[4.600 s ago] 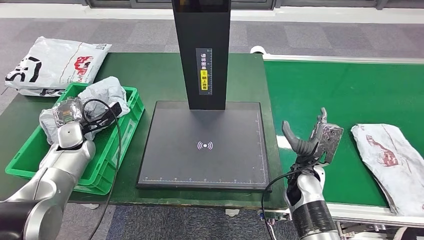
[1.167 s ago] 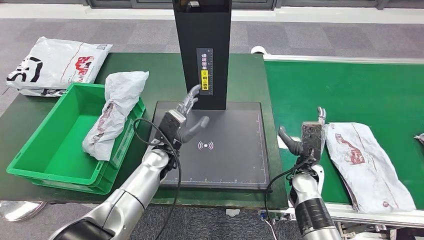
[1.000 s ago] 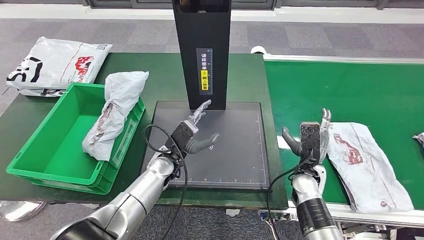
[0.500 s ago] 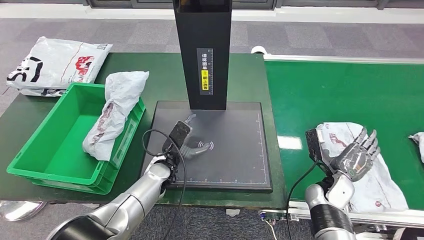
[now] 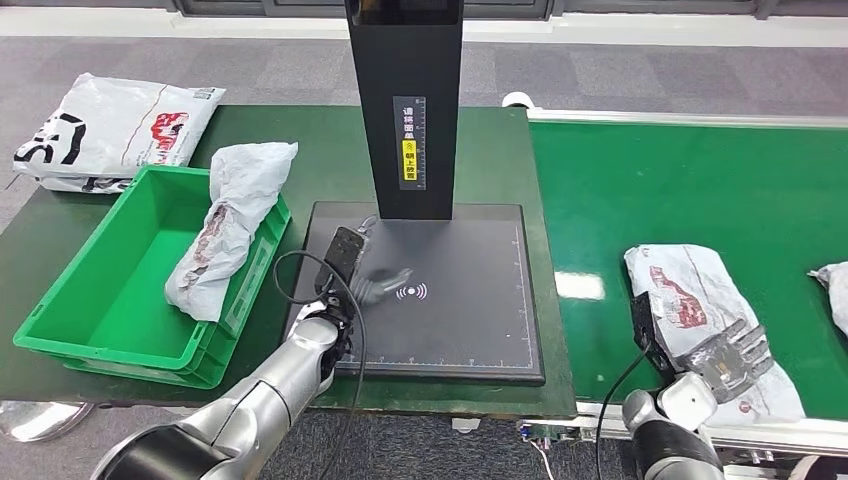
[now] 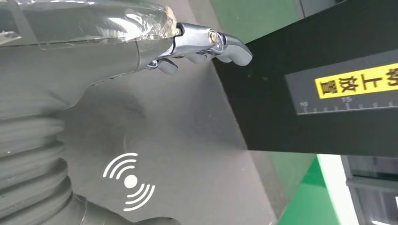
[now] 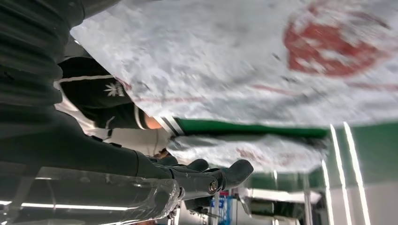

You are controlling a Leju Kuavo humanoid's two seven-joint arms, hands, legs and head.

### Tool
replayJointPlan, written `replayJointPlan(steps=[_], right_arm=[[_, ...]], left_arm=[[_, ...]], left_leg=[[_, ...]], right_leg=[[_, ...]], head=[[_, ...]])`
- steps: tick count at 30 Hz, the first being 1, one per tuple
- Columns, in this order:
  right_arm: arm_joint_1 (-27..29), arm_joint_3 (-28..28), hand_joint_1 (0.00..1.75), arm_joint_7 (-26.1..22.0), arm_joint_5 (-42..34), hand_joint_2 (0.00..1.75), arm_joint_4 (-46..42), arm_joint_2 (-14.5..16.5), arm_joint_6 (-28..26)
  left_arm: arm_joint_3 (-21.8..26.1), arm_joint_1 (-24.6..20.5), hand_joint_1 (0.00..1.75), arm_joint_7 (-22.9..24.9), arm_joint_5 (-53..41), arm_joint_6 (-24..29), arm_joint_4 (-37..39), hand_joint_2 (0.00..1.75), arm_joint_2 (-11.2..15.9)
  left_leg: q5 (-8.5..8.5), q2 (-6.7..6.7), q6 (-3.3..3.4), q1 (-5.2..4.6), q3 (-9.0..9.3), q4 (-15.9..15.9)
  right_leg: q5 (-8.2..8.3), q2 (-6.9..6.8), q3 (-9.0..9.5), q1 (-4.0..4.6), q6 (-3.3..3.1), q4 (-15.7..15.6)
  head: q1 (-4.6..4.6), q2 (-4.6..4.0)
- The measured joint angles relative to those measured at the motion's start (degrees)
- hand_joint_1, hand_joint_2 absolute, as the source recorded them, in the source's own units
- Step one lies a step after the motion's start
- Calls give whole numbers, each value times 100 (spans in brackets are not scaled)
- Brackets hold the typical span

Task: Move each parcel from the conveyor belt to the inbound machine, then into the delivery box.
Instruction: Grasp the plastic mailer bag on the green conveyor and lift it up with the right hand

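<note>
**Listener:** Where are we in the job?

**Operator:** I judge we are at the pickup of the next parcel. A grey poly-bag parcel [image 5: 708,325] with a red print lies on the green conveyor belt [image 5: 690,180], on the right, at the near edge. My right hand [image 5: 735,352] hovers just above its near end, fingers [image 5: 748,342] spread wide and flat, not gripping anything.

**Listener:** And the other hand?

**Operator:** My left hand [image 5: 365,275] hovers low over the inbound machine's dark scan plate [image 5: 470,300], left of the white wireless mark [image 5: 410,291]. It holds nothing. I can't tell its fingers' spread clearly; they look loosely extended toward the black scanner column [image 5: 403,105].

**Listener:** What does the next move call for?

**Operator:** In my view, the right hand's fingers must close on the soft bag and carry it left onto the scan plate. The bag is limp, so I expect it to sag and possibly slip.

**Listener:** What about the containers?

**Operator:** A green delivery box [image 5: 110,290] sits on the green surface [image 5: 300,150] at the left. One crumpled grey parcel [image 5: 228,225] leans inside against its right wall, its top poking above the rim. Far left, outside the box, a white mailer bag [image 5: 105,130] lies on the surface. Another parcel [image 5: 832,295] peeks in at the belt's right edge.
</note>
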Motion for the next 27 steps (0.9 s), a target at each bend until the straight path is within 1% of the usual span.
replayJointPlan(steps=[3,4,7,8,10,15,19,24,26,27], right_arm=[[-42,-8,0,255,102,175,162,-52,451],[-62,-8,23,356,153,175,211,-69,643],[-166,-8,154,621,266,175,345,-113,1475],[-207,-8,175,657,278,175,385,-129,1730],[-260,-8,175,665,286,175,452,-153,2026],[-267,-8,175,652,258,175,557,-160,2197],[-267,-8,175,635,227,175,594,-160,2248],[-301,-27,175,452,85,175,635,-158,2361],[-308,-30,175,330,32,175,638,-146,2252],[-314,-31,175,225,-8,175,639,-133,2106]], left_arm=[[54,-27,0,-30,11,0,-3,175,-7],[67,-34,0,-44,13,-4,-4,175,-8],[75,-68,0,-62,5,-45,-10,175,-8],[75,-85,0,-60,-1,-56,-11,175,-9],[75,-114,0,-57,-20,-61,-12,175,-9],[76,-140,0,-64,-40,-61,-15,175,7],[78,-142,0,-64,-49,-56,-16,175,30],[84,-160,0,-18,-79,-46,-19,175,73],[86,-165,0,-2,-108,-14,-31,175,93],[90,-164,0,1,-126,16,-46,175,108]], left_leg=[[0,1,0,0,0,0],[0,1,0,0,1,0],[0,3,0,1,8,0],[-1,3,2,3,12,0],[-3,0,8,5,20,0],[1,-5,21,3,21,1],[1,-5,21,1,20,3],[0,-5,21,1,20,3],[0,-5,20,1,18,2],[0,-5,20,1,16,1]], right_leg=[[0,1,0,-1,0,0],[0,1,0,-1,0,0],[-1,2,8,3,1,-4],[-2,1,14,4,4,-6],[-5,-4,27,4,8,-9],[1,-11,36,-3,20,-10],[3,-11,36,-5,22,-10],[2,-10,35,0,21,-10],[1,-10,34,2,20,-9],[1,-10,33,2,20,-8]], head=[[0,0],[0,0],[0,0],[0,0],[0,0],[0,0],[0,0],[0,0],[0,0],[1,0]])
